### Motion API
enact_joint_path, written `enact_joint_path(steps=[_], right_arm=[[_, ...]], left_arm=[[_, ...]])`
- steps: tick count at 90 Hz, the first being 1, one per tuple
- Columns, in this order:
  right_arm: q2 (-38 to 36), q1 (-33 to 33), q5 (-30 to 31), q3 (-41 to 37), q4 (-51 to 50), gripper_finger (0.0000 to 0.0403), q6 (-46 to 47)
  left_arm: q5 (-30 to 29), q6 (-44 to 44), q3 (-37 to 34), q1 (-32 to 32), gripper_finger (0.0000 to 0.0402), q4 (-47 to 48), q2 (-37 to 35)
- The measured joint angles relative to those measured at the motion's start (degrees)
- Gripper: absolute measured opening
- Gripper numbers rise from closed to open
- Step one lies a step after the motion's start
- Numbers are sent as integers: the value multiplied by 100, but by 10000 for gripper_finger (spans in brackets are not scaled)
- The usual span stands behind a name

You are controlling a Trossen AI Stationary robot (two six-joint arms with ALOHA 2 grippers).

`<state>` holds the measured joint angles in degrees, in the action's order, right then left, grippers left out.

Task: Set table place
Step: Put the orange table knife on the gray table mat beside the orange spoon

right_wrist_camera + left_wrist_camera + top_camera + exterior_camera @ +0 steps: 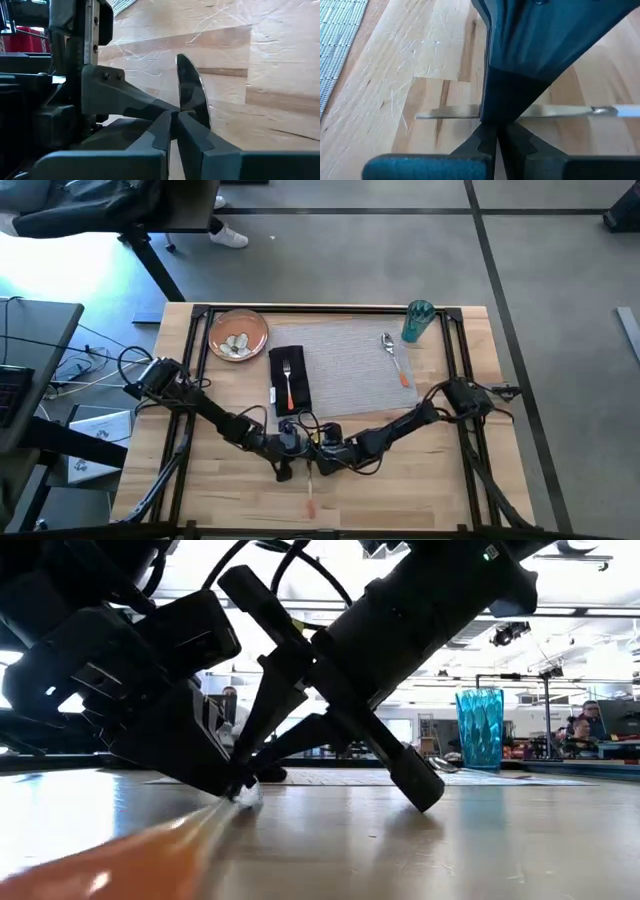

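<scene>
A: Where's the knife [311, 498]?
B: We see it on the tabletop [420, 480], long axis front-to-back, blade toward the placemat [350, 365].
A: Pincers?
B: Left pincer [287, 468] and right pincer [318, 463] both closed at its blade.

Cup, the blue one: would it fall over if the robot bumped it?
Probably. The cup stands tall and narrow at the placemat's corner, so a push near its top could tip it. It is see-through and looks empty, so it is likely light. Its ridged sides may make it less slippery.
</scene>
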<state>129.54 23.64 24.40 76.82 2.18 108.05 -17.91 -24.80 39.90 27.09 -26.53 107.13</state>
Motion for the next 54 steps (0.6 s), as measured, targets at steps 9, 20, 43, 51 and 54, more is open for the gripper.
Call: enact_joint_path(steps=[9,20,43,51,54], right_arm=[[0,2,2,2,-7,8,2],[0,7,42,7,-20,6,-14],[-170,-27,-46,-18,-243,65,-1006],[-378,-50,-92,-35,-691,100,-1359],[-448,-61,-147,-36,-852,112,-1464]], left_arm=[[-4,-1,0,0,0,-1,0],[-9,-10,0,0,0,1,0],[-17,-51,7,-6,0,0,0],[-33,-63,8,-11,0,3,0],[-37,-65,11,-11,0,-2,0]])
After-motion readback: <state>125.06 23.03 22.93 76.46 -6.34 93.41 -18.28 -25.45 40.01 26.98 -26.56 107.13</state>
